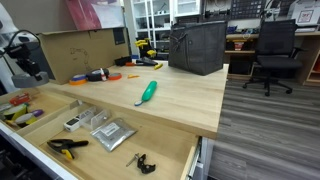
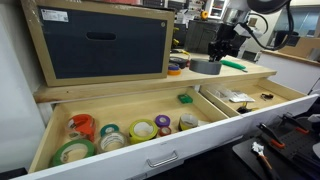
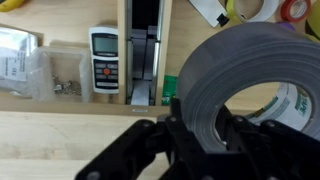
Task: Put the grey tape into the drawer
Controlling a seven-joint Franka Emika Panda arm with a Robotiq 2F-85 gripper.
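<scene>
My gripper (image 3: 204, 122) is shut on the grey tape (image 3: 235, 70), a wide dull grey roll that fills the right of the wrist view. One finger (image 3: 178, 122) lies against the roll's outer side and the other is in its hole. In an exterior view the gripper (image 2: 222, 48) holds the grey tape (image 2: 207, 67) well above the front edge of the tabletop, by the open drawers. The drawer (image 2: 45, 135) stands open with several coloured tape rolls in it. Its rolls show at the wrist view's top right corner (image 3: 290, 10).
A wider open drawer (image 2: 290, 97) next to it holds a silver packet (image 3: 15, 60), a white meter (image 3: 105, 60) and a black-yellow clamp (image 1: 66, 147). On the tabletop lie a green-handled tool (image 1: 147, 92) and a black crate (image 1: 197, 45). A dark-fronted box (image 2: 105, 40) stands above the drawer.
</scene>
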